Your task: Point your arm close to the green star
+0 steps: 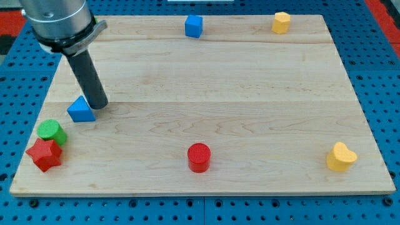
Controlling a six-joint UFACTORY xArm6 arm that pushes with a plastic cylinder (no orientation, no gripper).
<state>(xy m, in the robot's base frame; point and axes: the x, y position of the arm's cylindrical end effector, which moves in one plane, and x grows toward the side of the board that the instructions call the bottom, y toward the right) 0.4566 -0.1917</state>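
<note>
A pale wooden table (pixel 206 81) holds eight small blocks: two blue, two yellow, two red, two green. My tip (pixel 98 105), the end of a dark smooth rod, touches the blue triangle (pixel 80 109); no pincer is fitted. One green block (pixel 50 131), which looks rounded, sits at lower left against the red star (pixel 44 154). Elsewhere: blue cube (pixel 194 26), red cylinder (pixel 199 157), yellow heart, yellow hexagon, the other green block.
</note>
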